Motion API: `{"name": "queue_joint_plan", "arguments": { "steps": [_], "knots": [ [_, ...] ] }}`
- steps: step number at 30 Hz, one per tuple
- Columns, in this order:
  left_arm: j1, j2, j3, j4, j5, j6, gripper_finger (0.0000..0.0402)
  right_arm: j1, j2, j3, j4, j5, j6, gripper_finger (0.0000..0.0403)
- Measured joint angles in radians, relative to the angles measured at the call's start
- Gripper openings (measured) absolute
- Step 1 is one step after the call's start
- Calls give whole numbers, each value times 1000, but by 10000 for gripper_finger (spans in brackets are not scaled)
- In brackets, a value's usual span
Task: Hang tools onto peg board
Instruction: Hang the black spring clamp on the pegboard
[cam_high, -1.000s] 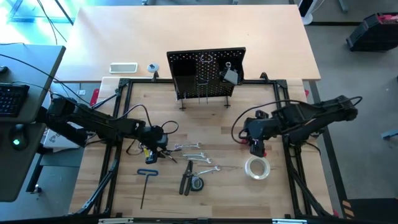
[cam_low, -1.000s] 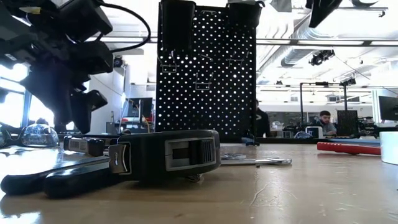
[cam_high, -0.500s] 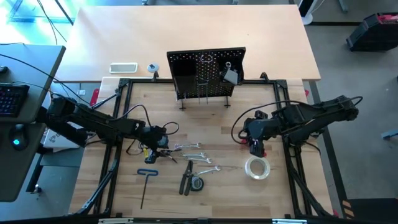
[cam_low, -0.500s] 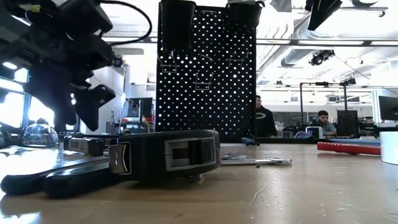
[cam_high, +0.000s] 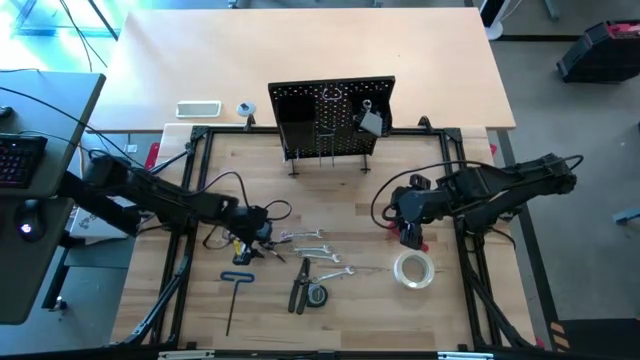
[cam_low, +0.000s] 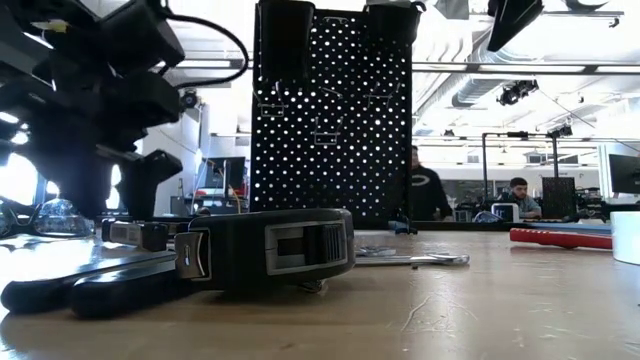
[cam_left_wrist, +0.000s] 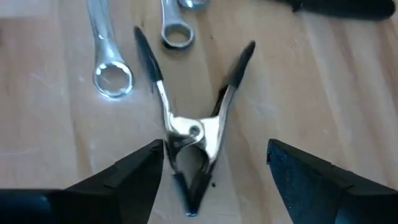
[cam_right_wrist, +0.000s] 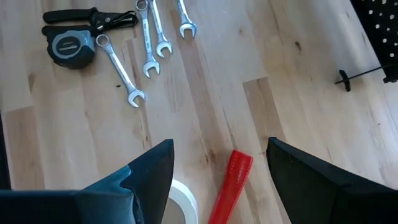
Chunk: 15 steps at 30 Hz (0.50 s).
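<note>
My left gripper (cam_high: 258, 232) (cam_left_wrist: 214, 149) hangs open, low over the table's left half. A silver spring clamp (cam_left_wrist: 193, 130) with black tips lies flat on the wood between its fingers; I see no touch. Silver wrenches (cam_high: 305, 237) lie just to its right. My right gripper (cam_high: 410, 235) (cam_right_wrist: 221, 149) is open higher up, over a red-handled tool (cam_right_wrist: 231, 180) and a clear tape roll (cam_high: 413, 270). The black peg board (cam_high: 332, 118) stands upright on thin legs at the far edge.
A blue T-handle hex key (cam_high: 235, 295), dark-handled pliers (cam_high: 298, 290) and a tape measure (cam_high: 317, 296) lie toward the near edge. Safety glasses (cam_low: 40, 215) rest behind the left gripper. A white slab (cam_high: 198, 109) lies behind the peg board's left. People show in the room beyond.
My left gripper has rolled a little about its own axis and spread its fingers wider over the spring clamp. The clamp and the other tools lie as before.
</note>
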Motion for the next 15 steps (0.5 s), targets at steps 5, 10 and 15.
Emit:
{"name": "queue_joint_plan", "arguments": {
  "steps": [5, 10, 15],
  "knots": [
    [2, 40, 0, 3, -72, -25, 270, 0, 0, 0, 5, 5, 1, 250],
    [1, 49, 0, 11, -97, -16, 231, 0, 0, 0, 14, 20, 8, 250],
    [2, 49, 0, 12, -112, -6, 159, 0, 1, 0, 67, 31, 19, 250]
  ]
}}
